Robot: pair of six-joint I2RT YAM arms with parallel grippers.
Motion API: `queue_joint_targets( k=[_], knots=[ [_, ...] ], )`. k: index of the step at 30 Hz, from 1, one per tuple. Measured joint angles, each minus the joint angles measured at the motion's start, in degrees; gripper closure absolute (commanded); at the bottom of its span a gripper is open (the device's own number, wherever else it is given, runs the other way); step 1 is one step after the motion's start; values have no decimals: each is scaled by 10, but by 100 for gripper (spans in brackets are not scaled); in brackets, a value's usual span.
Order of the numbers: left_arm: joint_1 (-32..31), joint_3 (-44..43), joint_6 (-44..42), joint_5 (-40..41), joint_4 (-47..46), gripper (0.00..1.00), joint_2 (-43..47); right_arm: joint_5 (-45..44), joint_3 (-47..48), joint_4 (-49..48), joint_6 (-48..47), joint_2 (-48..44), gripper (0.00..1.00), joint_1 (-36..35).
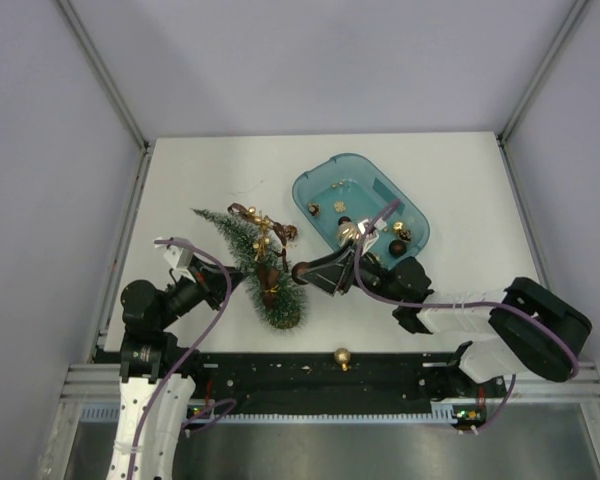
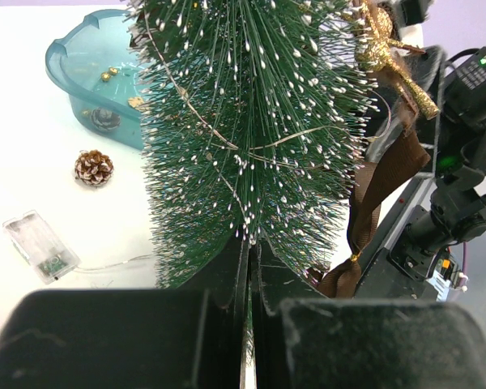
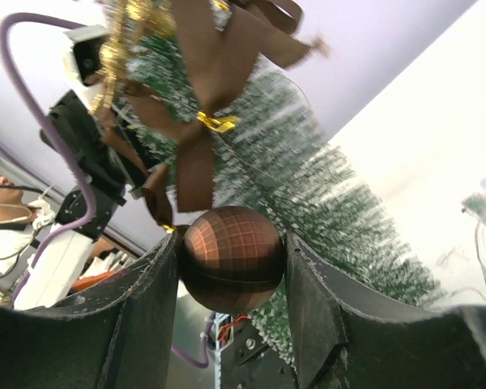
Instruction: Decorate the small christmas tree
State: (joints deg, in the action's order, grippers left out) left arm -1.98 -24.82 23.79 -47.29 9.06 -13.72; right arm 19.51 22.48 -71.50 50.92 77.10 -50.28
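Observation:
The small christmas tree (image 1: 242, 248) is held tilted in the air above the white table, tip to the far left and wide end near the front edge. A thin wire of lights, brown ribbon bows (image 2: 387, 174) and a gold bow (image 2: 382, 50) hang on it. My left gripper (image 1: 228, 284) is shut on the tree's bristles (image 2: 251, 121) from the left. My right gripper (image 1: 302, 271) is shut on a brown ball ornament (image 3: 231, 258) and holds it against the tree's right side (image 3: 332, 203), just under a brown bow (image 3: 201, 121).
A teal tray (image 1: 362, 183) with several small gold and brown ornaments stands behind the right gripper; it also shows in the left wrist view (image 2: 71, 69). A pine cone (image 2: 93, 167) and a clear battery box (image 2: 39, 245) lie on the table. A gold ball (image 1: 342, 356) sits on the front rail.

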Motion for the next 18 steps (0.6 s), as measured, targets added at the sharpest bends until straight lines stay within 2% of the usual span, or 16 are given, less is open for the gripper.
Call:
queue_joint_targets(
  k=[8, 18],
  knots=[
    [0, 0, 0, 0, 0, 100, 0, 3, -3, -11, 37, 60, 100, -3],
    [0, 0, 0, 0, 0, 100, 0, 3, -3, -18, 64, 52, 100, -3]
  ],
)
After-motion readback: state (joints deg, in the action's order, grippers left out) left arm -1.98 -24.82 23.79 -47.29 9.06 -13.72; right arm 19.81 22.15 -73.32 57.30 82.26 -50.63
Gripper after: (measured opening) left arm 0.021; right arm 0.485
